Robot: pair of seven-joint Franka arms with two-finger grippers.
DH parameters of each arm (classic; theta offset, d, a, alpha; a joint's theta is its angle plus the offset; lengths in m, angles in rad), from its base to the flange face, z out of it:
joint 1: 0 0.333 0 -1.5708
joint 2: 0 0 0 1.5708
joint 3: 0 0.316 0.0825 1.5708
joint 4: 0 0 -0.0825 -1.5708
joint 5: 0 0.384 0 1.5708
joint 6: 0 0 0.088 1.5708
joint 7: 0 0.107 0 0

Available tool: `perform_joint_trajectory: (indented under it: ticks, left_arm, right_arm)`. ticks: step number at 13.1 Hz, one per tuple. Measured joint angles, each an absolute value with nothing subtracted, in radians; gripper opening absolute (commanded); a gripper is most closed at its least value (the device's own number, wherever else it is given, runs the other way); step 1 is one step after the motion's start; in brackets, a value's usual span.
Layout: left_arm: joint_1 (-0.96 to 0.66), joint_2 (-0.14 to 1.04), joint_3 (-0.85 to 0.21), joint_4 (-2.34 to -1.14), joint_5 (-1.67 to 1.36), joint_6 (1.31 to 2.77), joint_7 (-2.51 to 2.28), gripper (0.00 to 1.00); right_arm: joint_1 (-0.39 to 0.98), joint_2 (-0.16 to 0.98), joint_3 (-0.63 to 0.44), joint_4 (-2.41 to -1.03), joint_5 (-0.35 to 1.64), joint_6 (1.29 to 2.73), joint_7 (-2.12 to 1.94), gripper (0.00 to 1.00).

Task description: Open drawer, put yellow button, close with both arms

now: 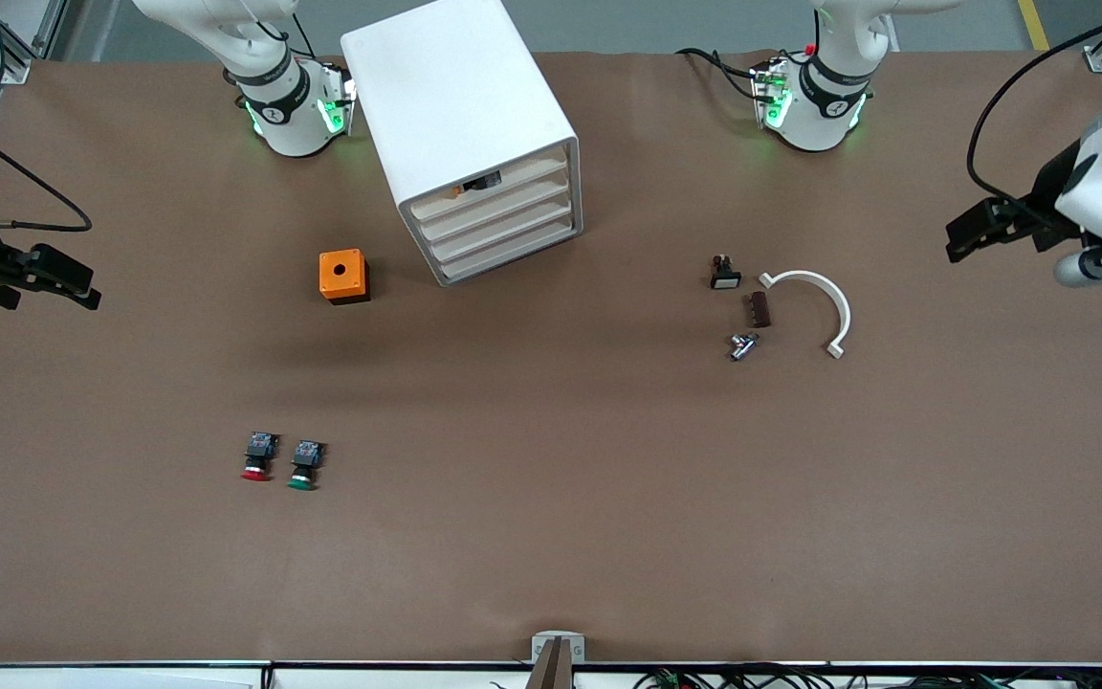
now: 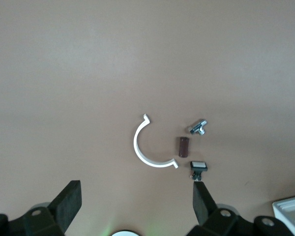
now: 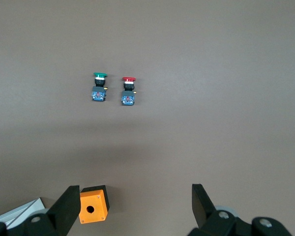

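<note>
Yellow-orange cap and black body of small push-button switch [image 1: 480,183] seen at top level of big white boxy cabinet [image 1: 460,105], apparently lying in shallow white tray drawer with pale beige front [image 1: 532,172]. Cannot tell whether drawer is pushed fully home or a little out.

Left gripper [image 1: 980,233] hanging over counter's [image 1: 551,536] left-arm end, jaws spread wide, nothing between them; same in left wrist view [image 2: 135,204]. Right gripper [image 1: 58,277] over right-arm end, jaws likewise wide and empty [image 3: 132,206]. Left arm moving, right arm waiting.

Handling, judged:
- Drawer likely thin plastic, light, easy on its runners. Best taken or pushed at middle of beige front, squarely, to avoid jamming.
- Cabinet probably light enough to skid on brown covering; worth bracing white shell with one arm while other presses front.
- Button small, rigid, light; rounded cap likely slippery, so flat sides of black body the better hold if moved again.

Red-capped button [image 1: 257,457] and green-capped button [image 1: 305,465] lying side by side nearer the front camera, toward right arm's end.
</note>
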State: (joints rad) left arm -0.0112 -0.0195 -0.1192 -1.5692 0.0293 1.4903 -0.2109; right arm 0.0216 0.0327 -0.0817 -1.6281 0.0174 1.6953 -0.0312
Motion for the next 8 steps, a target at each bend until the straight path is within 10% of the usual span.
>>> perform_joint_trajectory:
  ticks: [8]
  left_arm:
    - [-0.025, -0.141, -0.12, -1.706, 0.027, 1.51, -0.179, 1.0]
  right_arm:
    - [-0.039, 0.033, -0.008, -1.628, 0.017, 1.695, -0.031, 1.0]
